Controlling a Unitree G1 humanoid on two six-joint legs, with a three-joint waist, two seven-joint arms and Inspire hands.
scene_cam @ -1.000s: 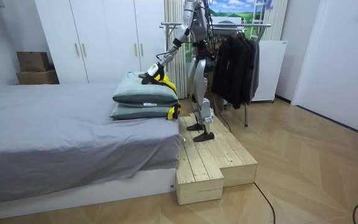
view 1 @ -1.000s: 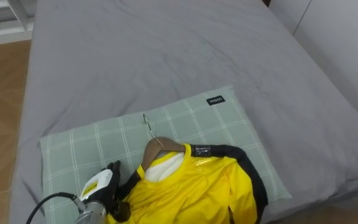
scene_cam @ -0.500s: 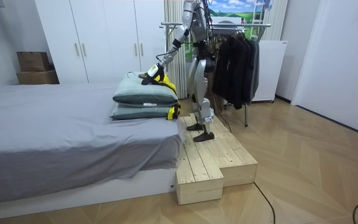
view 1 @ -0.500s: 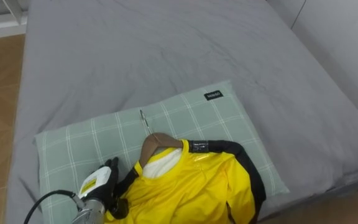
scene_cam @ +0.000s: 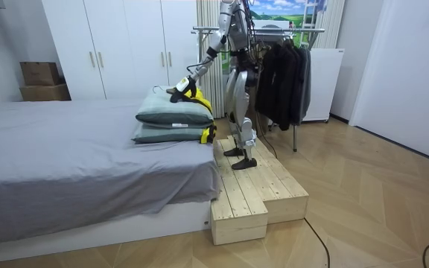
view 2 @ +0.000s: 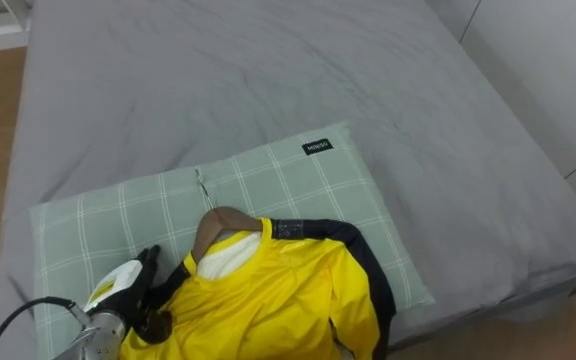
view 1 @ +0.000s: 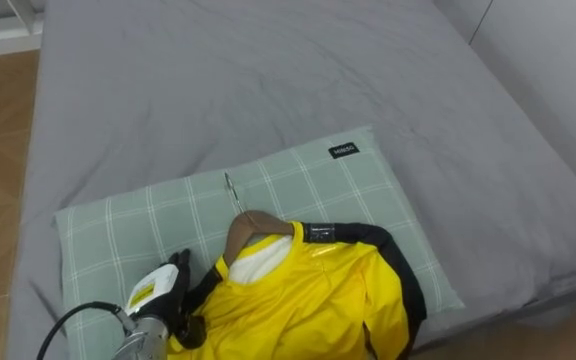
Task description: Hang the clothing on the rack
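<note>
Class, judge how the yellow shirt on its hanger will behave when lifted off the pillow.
The yellow shirt lies rumpled on the checked pillow, so it will probably hang limp and sway. The wooden hanger in its neck looks rigid, so it should keep the shoulders spread. Thin cloth suggests a light load.

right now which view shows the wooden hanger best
Left eye view: the brown wooden hanger and its metal hook show close up at the yellow shirt's collar. The right eye view shows the same; the room view, too far to tell.
</note>
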